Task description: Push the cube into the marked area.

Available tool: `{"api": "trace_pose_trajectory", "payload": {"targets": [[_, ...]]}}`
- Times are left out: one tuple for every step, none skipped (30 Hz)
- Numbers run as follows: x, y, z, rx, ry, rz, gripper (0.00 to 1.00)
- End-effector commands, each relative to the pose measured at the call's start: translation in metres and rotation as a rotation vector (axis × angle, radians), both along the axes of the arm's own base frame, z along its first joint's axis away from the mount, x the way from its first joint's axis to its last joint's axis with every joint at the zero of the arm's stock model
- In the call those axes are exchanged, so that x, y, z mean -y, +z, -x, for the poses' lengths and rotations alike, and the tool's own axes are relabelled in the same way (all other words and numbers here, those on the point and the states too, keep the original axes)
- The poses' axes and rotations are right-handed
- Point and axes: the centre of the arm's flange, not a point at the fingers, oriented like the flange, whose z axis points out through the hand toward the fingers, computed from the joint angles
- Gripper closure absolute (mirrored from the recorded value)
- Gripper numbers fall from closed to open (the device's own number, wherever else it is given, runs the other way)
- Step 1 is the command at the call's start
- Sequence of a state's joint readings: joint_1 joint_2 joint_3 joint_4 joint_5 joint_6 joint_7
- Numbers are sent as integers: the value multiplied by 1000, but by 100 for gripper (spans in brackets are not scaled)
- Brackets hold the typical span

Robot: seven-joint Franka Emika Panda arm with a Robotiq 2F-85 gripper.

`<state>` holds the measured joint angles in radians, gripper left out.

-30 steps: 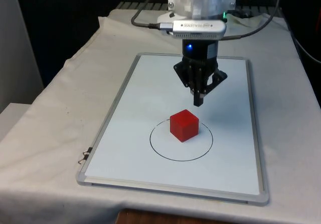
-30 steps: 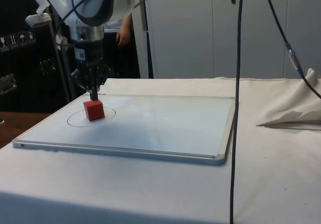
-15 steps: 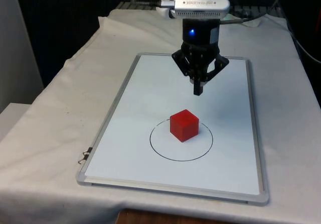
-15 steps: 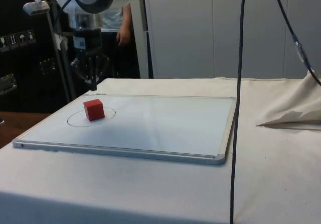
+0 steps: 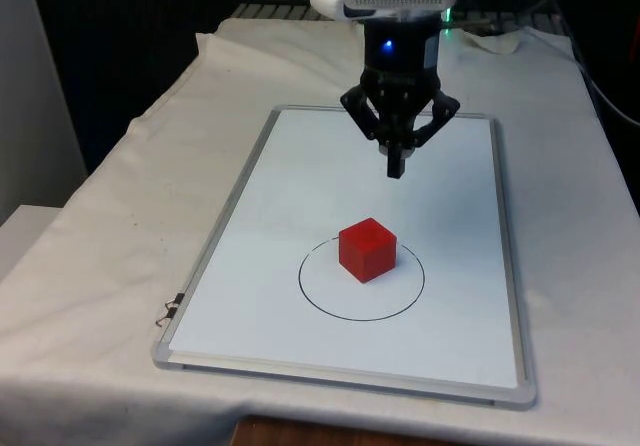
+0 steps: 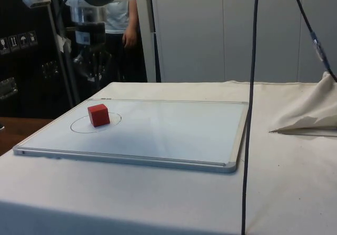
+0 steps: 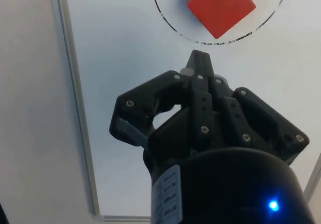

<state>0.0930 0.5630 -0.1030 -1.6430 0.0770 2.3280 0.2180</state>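
Note:
A red cube (image 5: 367, 249) rests on the whiteboard (image 5: 260, 226) inside a black drawn circle (image 5: 313, 306), towards the circle's far side. The side view shows the cube (image 6: 98, 115) inside the circle (image 6: 79, 127) too. My gripper (image 5: 396, 170) hangs in the air above the board, beyond the cube and clear of it, its two fingers pressed together with nothing between them. From the wrist, the shut fingertips (image 7: 198, 63) point just short of the circle's line (image 7: 210, 42), and the cube (image 7: 219, 3) lies past it.
The whiteboard's metal rim (image 5: 345, 382) runs close to the table's front edge. A small binder clip (image 5: 168, 313) lies by the board's near left corner. A person (image 6: 122, 21) stands behind the arm. Black cables (image 6: 250, 103) hang down in the side view. Bunched cloth (image 6: 310, 114) lies at right.
The gripper has risen straight up and drawn back from the cube, staying shut. The cube has stayed where it was inside the circle.

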Motion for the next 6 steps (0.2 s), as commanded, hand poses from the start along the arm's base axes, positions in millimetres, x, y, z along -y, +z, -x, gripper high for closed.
{"api": "trace_pose_trajectory", "payload": {"targets": [[-1, 1, 0, -3, 18, -1, 100], [0, 1, 0, -2, 33, 0, 100], [0, 1, 0, -2, 40, 1, 100], [0, 2, 1, 0, 47, 2, 100], [0, 2, 1, 0, 52, 3, 100], [0, 3, 2, 3, 59, 4, 100]]}}
